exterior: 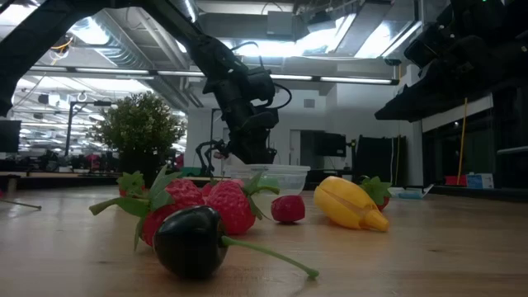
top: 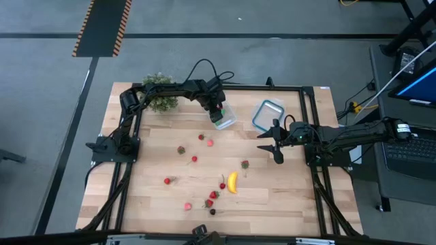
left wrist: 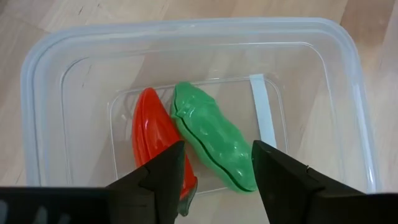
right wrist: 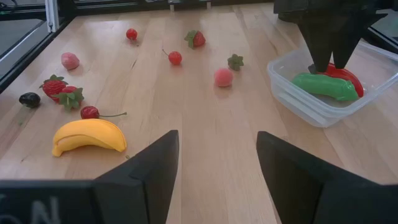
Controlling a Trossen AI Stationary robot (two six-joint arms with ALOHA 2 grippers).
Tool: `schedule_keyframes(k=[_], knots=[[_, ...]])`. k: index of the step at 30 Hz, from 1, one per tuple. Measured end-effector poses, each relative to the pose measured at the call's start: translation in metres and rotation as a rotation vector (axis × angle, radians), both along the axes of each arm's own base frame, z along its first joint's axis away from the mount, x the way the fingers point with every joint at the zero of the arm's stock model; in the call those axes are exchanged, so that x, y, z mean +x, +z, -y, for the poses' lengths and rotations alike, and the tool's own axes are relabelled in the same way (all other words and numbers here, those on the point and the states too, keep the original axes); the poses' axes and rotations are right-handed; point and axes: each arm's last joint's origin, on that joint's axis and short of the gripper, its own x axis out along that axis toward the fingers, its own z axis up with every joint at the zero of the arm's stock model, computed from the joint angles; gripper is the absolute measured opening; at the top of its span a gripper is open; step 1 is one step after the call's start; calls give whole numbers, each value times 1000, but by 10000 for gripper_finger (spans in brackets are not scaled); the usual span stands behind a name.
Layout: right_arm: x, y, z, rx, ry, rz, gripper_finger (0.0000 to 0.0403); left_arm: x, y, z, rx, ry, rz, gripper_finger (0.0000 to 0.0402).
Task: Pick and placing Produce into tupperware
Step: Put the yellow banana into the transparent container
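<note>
The left gripper (left wrist: pixel 214 177) hangs over the tub (top: pixel 223 117) at the table's 12 o'clock, fingers (left wrist: pixel 163 180) parted and holding nothing. Inside lie 2 pieces touching side by side, red pepper (left wrist: pixel 155 146) and green pod (left wrist: pixel 214 146), long axes parallel. The banana (top: pixel 233 182) lies toward 6 o'clock, lengthwise 12 to 6. At 3 o'clock the right gripper (top: pixel 276 145) waits, spread wide and empty.

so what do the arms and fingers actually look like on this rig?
Both arms are dark, slim and jointed, with black cables looping along the links. The left gripper and right gripper each end in two flat, matte black, wedge-shaped fingers. Part of some pale lettering, ending in "N", is legible on the right gripper.
</note>
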Motion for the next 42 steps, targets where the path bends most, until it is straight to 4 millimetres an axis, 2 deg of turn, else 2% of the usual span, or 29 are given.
schedule_keyframes(k=[6,14,17,25,33,42], knots=[[0,0,0,0,0,-1,218,6,14,-2,-8,-13,29,179],[0,0,0,0,0,-3,218,9,58,4,-135,-95,17,171],[0,0,0,-2,1,-3,218,11,67,11,-117,-142,2,166],[0,-1,0,-3,2,-10,218,29,77,61,4,-266,-15,156],[0,-1,-1,17,2,-14,218,53,84,132,49,-467,67,159],[-1,-2,-2,98,31,-21,218,58,94,185,155,-533,85,156]])
